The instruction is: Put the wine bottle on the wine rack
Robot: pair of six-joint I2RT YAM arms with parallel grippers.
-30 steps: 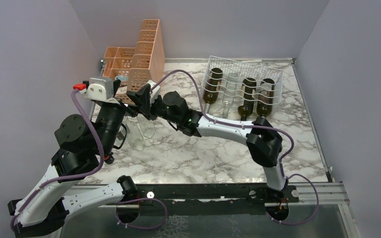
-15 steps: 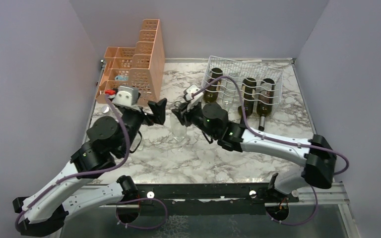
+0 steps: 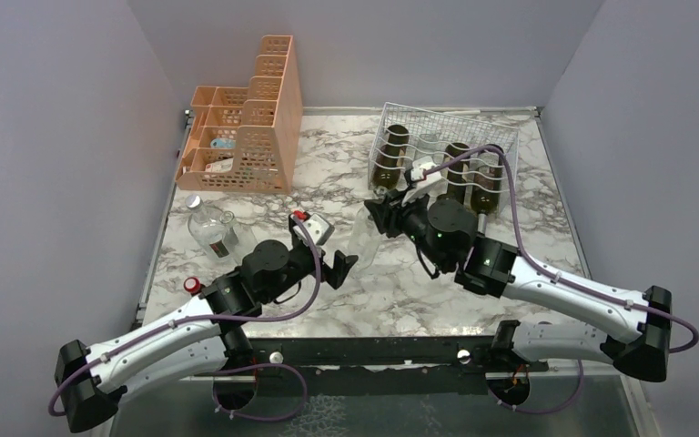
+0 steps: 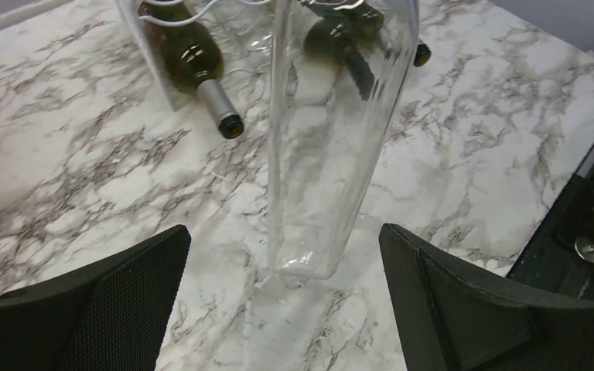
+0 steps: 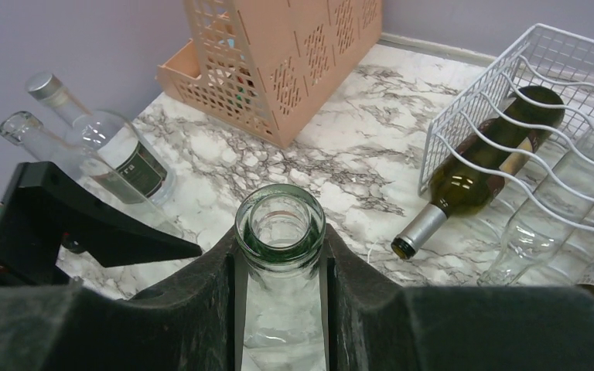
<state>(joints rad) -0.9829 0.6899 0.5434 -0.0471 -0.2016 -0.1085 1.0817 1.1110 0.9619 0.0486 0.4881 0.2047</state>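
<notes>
- The left fingers [image 4: 124, 301] are spread wide and hold nothing; the wine bottle [image 4: 325, 139] stands between them, touching neither.
- The right fingers [image 5: 201, 309] are closed snugly on the neck of that clear, uncapped bottle, just under its mouth. It is roughly upright at mid-bench, in front of the wine rack [image 3: 501, 137]. Whether its base touches the bench [image 3: 328, 164] I cannot tell.
- One peach organizer [image 3: 255, 118] stands in the far left corner.
- Two clear bottles [image 3: 207, 228] sit together near the left edge, one of them capped.
- The rack, at the far edge right of centre, holds three dark bottles [image 3: 388, 157] and one clear one [image 5: 526, 239].
- The left arm lies low along the near edge, elbow at the near left corner, wrist pointing toward the middle.
- The right arm is folded at the near right corner, its forearm running low toward mid-bench.
</notes>
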